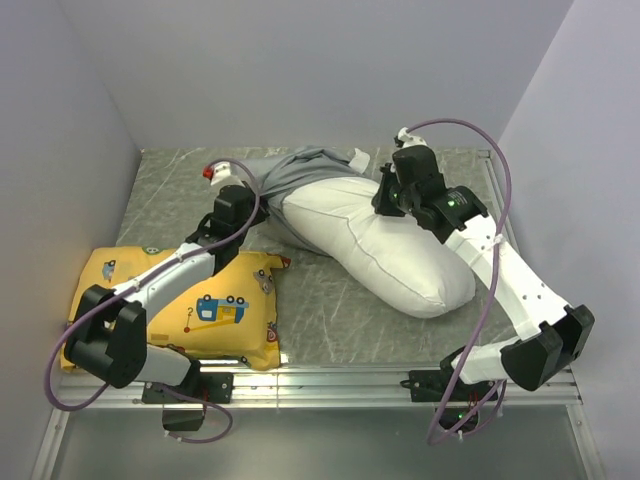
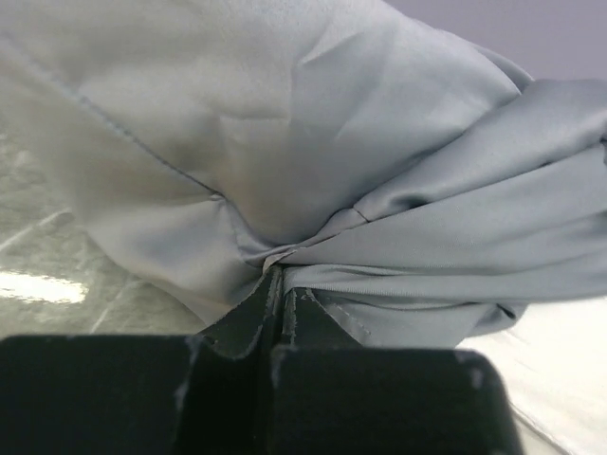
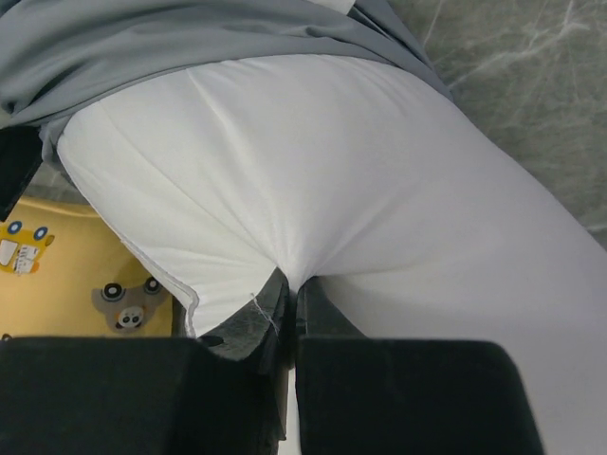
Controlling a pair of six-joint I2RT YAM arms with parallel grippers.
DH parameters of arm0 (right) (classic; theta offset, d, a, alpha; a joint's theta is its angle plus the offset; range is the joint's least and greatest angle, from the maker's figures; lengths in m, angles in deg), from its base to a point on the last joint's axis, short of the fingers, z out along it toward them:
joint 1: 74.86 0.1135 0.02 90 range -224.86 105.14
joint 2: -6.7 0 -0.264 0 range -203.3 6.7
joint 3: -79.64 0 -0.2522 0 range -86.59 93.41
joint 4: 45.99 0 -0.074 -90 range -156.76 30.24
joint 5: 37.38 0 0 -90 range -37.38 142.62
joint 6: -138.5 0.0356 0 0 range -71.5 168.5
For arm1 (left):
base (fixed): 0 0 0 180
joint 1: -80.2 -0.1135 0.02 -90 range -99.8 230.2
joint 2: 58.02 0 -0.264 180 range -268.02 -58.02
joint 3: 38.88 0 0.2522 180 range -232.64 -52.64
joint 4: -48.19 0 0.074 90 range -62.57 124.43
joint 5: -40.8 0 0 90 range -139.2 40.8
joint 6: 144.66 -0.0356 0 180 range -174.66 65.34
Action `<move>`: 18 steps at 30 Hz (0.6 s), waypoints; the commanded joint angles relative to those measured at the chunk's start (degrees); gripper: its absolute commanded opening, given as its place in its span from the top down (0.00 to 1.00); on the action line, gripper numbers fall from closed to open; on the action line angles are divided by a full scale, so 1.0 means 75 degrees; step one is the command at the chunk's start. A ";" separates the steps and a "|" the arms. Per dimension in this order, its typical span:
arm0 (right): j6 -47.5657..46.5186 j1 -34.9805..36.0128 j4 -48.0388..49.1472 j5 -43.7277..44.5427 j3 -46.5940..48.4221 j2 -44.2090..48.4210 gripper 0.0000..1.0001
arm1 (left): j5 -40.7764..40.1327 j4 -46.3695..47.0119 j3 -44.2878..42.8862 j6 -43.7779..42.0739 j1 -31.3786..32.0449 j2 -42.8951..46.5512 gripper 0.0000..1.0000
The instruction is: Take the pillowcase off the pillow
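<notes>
Grey marbled tabletop (image 1: pixel 330 330) w/ white pillow (image 1: pixel 390 250) lying diagonally mid-table, grey pillowcase (image 2: pixel 313 142) bunched over its far end, L gripper (image 2: pixel 282 303) pinching pillowcase fabric, R gripper (image 3: pixel 289 305) nipping the pillow, yellow cushion (image 1: pixel 215 305) near-left.

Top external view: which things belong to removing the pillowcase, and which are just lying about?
In the job: grey pillowcase, white pillow, left fingers pinching the pillowcase, right fingers pinching the pillow.
Lying about: yellow cartoon-vehicle cushion.
</notes>
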 commanded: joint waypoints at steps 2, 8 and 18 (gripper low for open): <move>-0.0368 -0.0710 0.0599 0.1197 0.0285 0.0336 1.00 | -0.0507 -0.0107 0.0070 -0.0229 -0.0075 0.0194 1.00; -0.0368 -0.0769 0.0377 0.0998 0.1245 -0.0358 1.00 | -0.2053 -0.0633 -0.0528 -0.1341 0.1695 0.1236 1.00; -0.0626 -0.0839 0.0155 0.0881 0.1867 -0.0239 0.87 | -0.1716 -0.2321 -0.3129 -0.2772 0.2788 0.1825 0.99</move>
